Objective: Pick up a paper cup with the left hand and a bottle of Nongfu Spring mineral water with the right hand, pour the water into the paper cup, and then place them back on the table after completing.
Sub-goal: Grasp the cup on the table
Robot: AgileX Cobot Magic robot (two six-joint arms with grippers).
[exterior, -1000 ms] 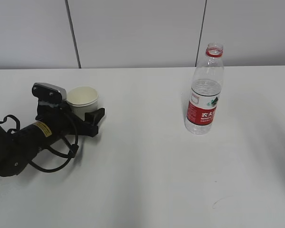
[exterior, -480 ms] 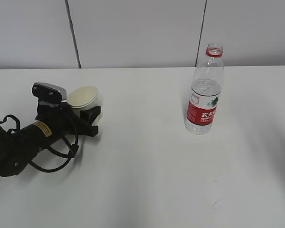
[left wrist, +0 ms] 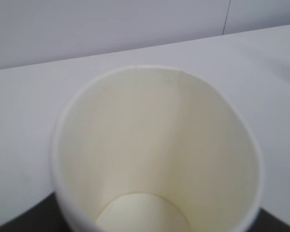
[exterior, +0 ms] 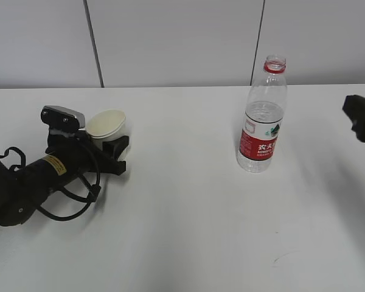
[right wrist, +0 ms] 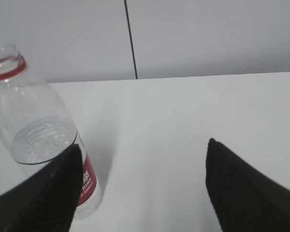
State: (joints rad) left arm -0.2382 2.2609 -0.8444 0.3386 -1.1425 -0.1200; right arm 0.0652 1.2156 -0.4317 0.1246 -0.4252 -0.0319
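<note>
Paper cup [exterior: 107, 123] apparently in left hand [exterior: 112, 152], tilted; bottle [exterior: 262, 117] upright.

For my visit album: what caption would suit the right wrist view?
Open right pincer nearing an uncapped water bottle standing on the white table.

A plain grey wall [exterior: 170, 42] stands behind everything. It is made of big flat panels. Thin dark lines [exterior: 92, 42] run up and down the wall where the panels meet.
</note>
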